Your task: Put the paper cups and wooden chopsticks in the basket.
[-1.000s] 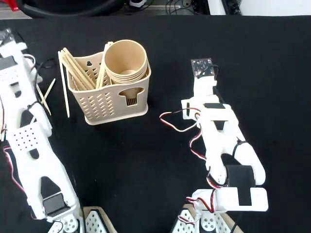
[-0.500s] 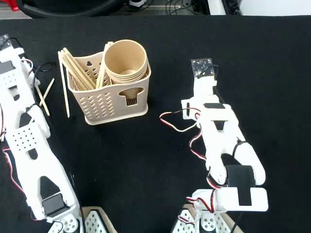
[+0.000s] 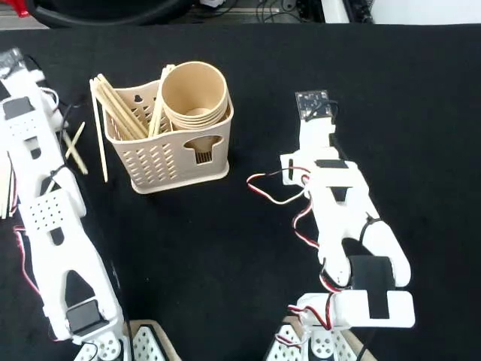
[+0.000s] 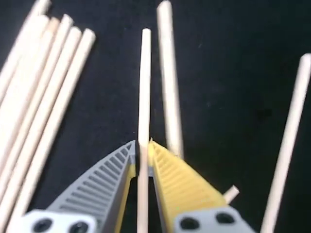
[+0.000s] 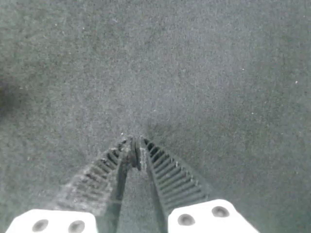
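Observation:
A beige slotted basket (image 3: 150,162) stands at the back left of the black table, with stacked paper cups (image 3: 194,94) and several wooden chopsticks (image 3: 120,109) leaning inside. My left gripper (image 4: 142,148) is shut on a single chopstick (image 4: 144,87) held between its grey and yellow fingers. More loose chopsticks (image 4: 43,92) lie beneath on the cloth; a few (image 3: 75,147) show left of the basket beside the left arm (image 3: 34,150). My right gripper (image 5: 134,145) is shut with nothing in it, low over bare cloth. The right arm (image 3: 331,188) lies right of the basket.
One chopstick (image 3: 98,139) lies on the cloth just left of the basket. Red and white wires (image 3: 274,192) loop off the right arm. Cables and dark gear (image 3: 113,11) lie beyond the table's far edge.
The left arm has shifted slightly right and toward the front. The loose chopsticks beside it sit at a different angle. The right arm has not moved.

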Controlling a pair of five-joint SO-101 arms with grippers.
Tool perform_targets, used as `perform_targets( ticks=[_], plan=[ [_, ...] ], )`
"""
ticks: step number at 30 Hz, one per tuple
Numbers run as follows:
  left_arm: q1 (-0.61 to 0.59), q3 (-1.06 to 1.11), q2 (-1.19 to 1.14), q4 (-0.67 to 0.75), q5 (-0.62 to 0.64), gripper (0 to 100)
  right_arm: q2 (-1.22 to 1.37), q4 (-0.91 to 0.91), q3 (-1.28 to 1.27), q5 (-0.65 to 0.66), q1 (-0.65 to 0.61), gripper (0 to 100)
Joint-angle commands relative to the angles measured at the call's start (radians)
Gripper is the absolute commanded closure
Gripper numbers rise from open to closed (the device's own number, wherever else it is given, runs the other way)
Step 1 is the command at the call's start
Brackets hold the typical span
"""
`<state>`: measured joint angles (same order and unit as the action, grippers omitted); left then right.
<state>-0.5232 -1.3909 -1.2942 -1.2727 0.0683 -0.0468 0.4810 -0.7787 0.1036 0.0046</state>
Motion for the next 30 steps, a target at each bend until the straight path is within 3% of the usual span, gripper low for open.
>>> perform_targets(
  ticks=[1,6,12,16,25,30],
  plan=[
    [-0.005,-0.093,-0.026,0.009,0.011,94,-0.01,0.008,0.053,0.009,-0.017,98.7],
    [0.001,-0.153,-0.041,-0.025,0.011,86,-0.01,0.006,0.053,0.009,-0.017,98.7],
    [0.001,-0.154,-0.055,-0.025,0.011,86,-0.01,0.006,0.053,0.009,-0.017,98.7],
    [-0.005,-0.156,-0.068,-0.038,0.005,95,-0.01,0.008,0.053,0.009,-0.017,98.7],
    [-0.005,-0.28,-0.048,-0.252,0.002,97,-0.01,0.008,0.053,0.009,-0.017,98.7],
    [-0.002,-0.274,0.13,-0.425,0.002,97,-0.01,0.008,0.053,0.009,-0.015,98.7]
  ],
)
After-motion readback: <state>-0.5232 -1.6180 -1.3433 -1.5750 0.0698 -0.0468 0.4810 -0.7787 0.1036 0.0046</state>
